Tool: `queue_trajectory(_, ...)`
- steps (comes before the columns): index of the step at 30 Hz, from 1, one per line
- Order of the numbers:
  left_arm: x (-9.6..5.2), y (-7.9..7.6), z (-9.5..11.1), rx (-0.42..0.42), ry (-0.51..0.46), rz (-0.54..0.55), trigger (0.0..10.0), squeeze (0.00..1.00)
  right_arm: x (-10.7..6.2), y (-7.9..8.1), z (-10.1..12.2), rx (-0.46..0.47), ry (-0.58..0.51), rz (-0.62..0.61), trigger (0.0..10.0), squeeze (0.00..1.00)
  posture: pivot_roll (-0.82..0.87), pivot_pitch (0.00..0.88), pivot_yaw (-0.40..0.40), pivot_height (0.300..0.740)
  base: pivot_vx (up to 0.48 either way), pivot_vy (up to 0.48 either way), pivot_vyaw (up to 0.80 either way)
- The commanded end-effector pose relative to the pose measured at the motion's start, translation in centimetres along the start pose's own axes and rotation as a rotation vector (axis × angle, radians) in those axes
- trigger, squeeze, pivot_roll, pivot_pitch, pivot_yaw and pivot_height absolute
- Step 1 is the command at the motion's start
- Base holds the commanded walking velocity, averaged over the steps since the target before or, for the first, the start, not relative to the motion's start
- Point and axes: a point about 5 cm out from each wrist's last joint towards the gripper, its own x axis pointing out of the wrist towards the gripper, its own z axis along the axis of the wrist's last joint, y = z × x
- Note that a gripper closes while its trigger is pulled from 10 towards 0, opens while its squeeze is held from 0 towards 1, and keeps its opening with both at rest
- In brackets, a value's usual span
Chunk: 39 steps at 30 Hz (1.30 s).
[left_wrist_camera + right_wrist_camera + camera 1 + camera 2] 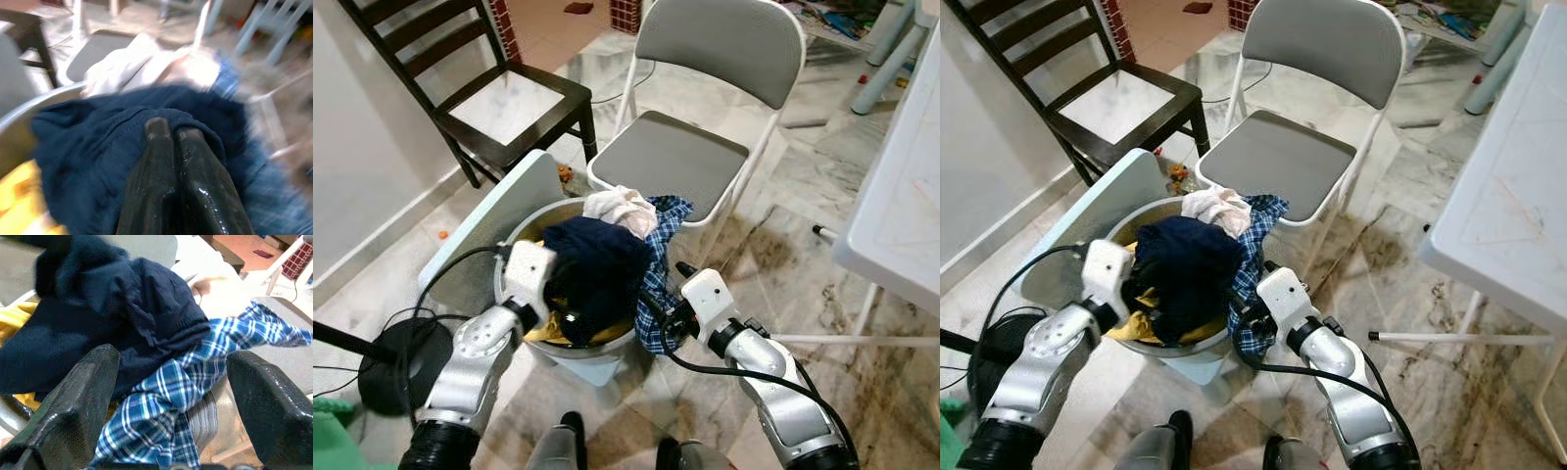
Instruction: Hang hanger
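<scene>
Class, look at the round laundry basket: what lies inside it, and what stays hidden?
Inside the laundry basket: a navy garment on top, a white cloth, a blue plaid shirt hanging over the rim, and a yellow item beneath. Anything deeper is covered.

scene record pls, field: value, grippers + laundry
left gripper: shut, tips pressed into navy garment
right gripper: open, at the blue plaid shirt hanging over the rim
container: grey basket on a light blue plastic chair, heaped full
other laundry: white cloth on top, yellow item underneath
behind basket: grey folding chair, dark wooden chair
robot's right: white table
hanger: none identifiable
</scene>
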Motion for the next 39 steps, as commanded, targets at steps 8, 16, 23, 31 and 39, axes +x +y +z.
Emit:
queue_trajectory(8,1.8,-0.5,3.6,-0.24,-0.117,0.022,0.0,0.0,0.1,0.6,-0.6,-0.005,0.012,-0.007,10.0,0.0,0.07,0.216,0.028,0.74,0.0,0.0,0.0)
queue_trajectory(16,1.1,0.6,-1.8,0.017,0.179,0.074,0.0,0.0,0.0,0.9,-0.7,-0.002,0.014,-0.013,10.0,0.0,0.07,0.225,0.031,0.74,0.0,0.0,0.0)
queue_trajectory(23,0.9,-1.2,-3.3,0.054,0.217,-0.062,10.0,1.0,-0.3,1.2,-0.8,0.001,0.019,-0.013,10.0,0.0,0.07,0.246,0.026,0.74,0.0,0.0,0.0)
queue_trajectory(31,-0.3,-2.8,-1.8,0.407,0.225,-0.318,10.0,1.0,-0.3,1.3,-1.0,0.005,0.028,-0.019,10.0,0.0,0.08,0.254,0.035,0.74,0.0,0.0,0.0)
queue_trajectory(39,-2.1,-1.4,0.2,0.568,0.172,-0.386,10.0,1.0,0.0,1.5,-1.0,0.008,0.028,-0.02,10.0,0.0,0.1,0.252,0.04,0.74,0.0,0.0,0.0)
